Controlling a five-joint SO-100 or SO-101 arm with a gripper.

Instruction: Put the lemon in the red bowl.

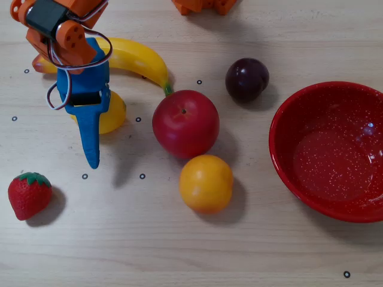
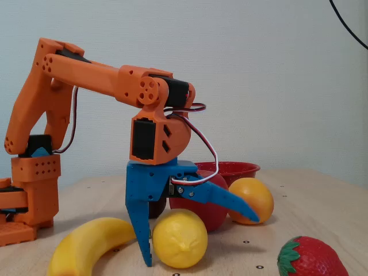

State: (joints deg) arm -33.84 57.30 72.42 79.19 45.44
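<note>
Claw [image 2: 201,241] is spread wide, nothing clamped. Fixed view shows it best: one blue finger [image 2: 141,233] points straight down just left of the lemon [image 2: 179,238], the other juts out right above it, tip toward the orange [image 2: 253,198]. Lemon sits on the table at lower center, between the two fingers; can't tell if the vertical finger touches it.

Overhead view hides that spread: only one long blue finger [image 1: 90,134] shows, and the lemon [image 1: 112,113] peeks out at its right, left-center of frame, mostly covered.

Overhead alone shows the layout: banana [image 1: 134,60] upper left, apple [image 1: 185,122] center, plum [image 1: 246,79] above right, strawberry [image 1: 29,194] lower left, red bowl [image 1: 287,173] at right edge, empty, well apart from the lemon. In the fixed view only the bowl's rim [image 2: 230,168] shows behind the apple [image 2: 210,210].
</note>
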